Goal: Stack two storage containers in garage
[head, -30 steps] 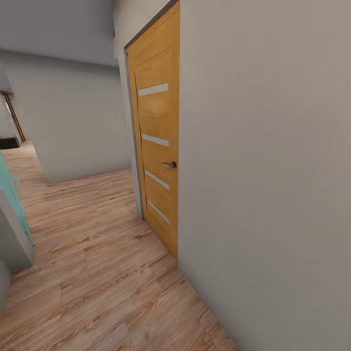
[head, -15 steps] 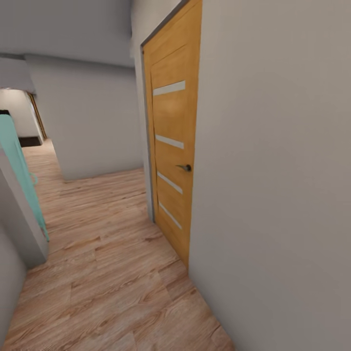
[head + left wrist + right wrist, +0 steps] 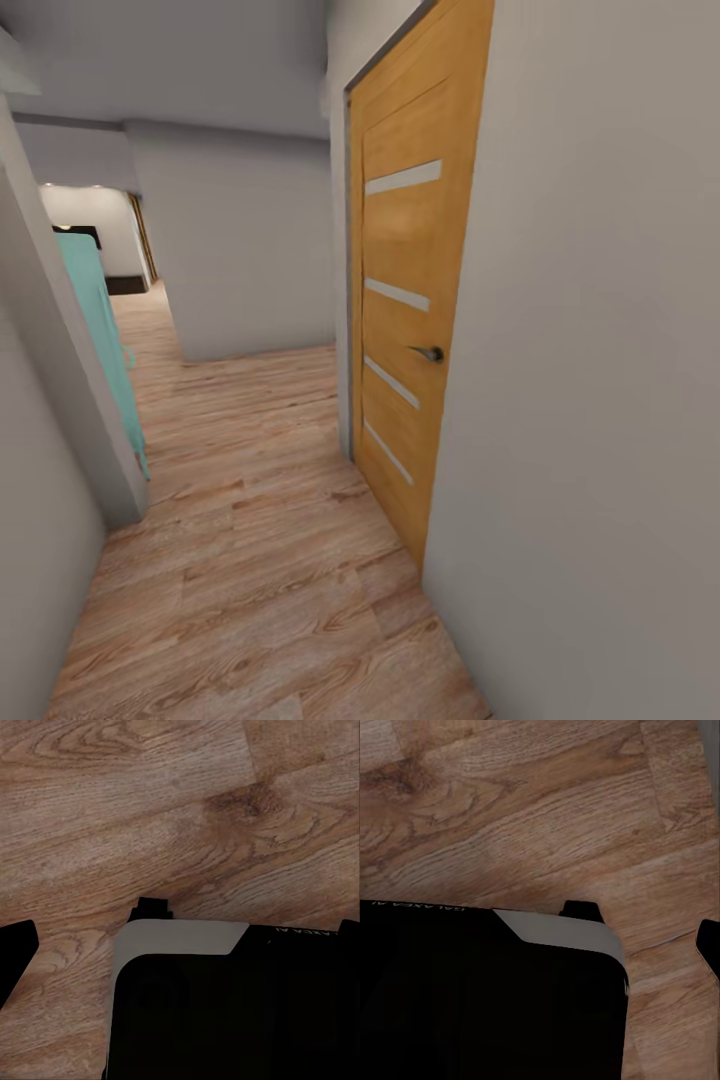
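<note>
Pincer state cannot be told on either arm; both wrist cameras look down past dark robot body at wood planks.

Neither storage container is in sight, so its bearing from either pincer, and which arm is nearer, cannot be judged; I take this for travel through a hallway. From the head, the plank floor (image 3: 250,560) runs ahead between grey walls, a wooden door (image 3: 405,330) with a dark handle (image 3: 430,353) closed on the right, a teal panel (image 3: 100,330) on the left.
</note>
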Controlling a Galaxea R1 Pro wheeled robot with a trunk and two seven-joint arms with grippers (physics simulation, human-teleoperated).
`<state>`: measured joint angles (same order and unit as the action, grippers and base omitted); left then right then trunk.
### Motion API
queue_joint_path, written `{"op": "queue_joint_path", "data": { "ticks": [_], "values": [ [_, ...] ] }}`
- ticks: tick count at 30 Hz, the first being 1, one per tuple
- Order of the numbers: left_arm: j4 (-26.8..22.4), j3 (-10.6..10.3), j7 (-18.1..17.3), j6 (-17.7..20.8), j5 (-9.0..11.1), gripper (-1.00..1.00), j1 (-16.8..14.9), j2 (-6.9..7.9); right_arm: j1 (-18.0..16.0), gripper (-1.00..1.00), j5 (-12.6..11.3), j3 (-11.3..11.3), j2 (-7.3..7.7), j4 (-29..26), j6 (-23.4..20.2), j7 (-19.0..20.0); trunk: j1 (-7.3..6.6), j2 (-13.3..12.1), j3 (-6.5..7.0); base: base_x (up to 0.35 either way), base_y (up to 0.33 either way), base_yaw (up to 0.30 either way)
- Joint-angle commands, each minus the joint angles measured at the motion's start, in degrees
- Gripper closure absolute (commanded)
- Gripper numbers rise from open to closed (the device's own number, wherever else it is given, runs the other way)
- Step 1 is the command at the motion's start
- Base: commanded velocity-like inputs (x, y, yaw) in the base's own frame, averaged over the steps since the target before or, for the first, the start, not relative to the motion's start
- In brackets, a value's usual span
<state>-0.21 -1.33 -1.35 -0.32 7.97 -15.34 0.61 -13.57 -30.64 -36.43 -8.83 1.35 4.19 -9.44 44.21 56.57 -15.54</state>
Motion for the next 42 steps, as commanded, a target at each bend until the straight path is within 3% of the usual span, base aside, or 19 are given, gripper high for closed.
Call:
{"op": "queue_joint_path", "data": {
  "ticks": [1,28,42],
  "values": [
    [0.0,-0.2,-0.1,0.0,0.6,-1.00,0.0,0.00,-0.1,-1.00,-0.6,-0.5,-0.04,0.1,0.3,-0.1,0.02,0.0,-0.07,0.189,0.000,0.271],
    [0.0,-0.2,-0.1,0.0,0.6,-1.00,0.0,0.00,-0.1,-1.00,-0.6,-0.5,-0.04,0.1,0.3,-0.1,0.02,0.0,-0.07,0.176,0.000,0.270],
    [0.0,-0.2,-0.1,0.0,0.6,-1.00,0.0,0.09,-0.1,-1.00,-0.6,-0.5,-0.02,0.1,0.3,0.0,0.02,0.0,-0.07,0.274,0.000,0.032]
  ]
}}
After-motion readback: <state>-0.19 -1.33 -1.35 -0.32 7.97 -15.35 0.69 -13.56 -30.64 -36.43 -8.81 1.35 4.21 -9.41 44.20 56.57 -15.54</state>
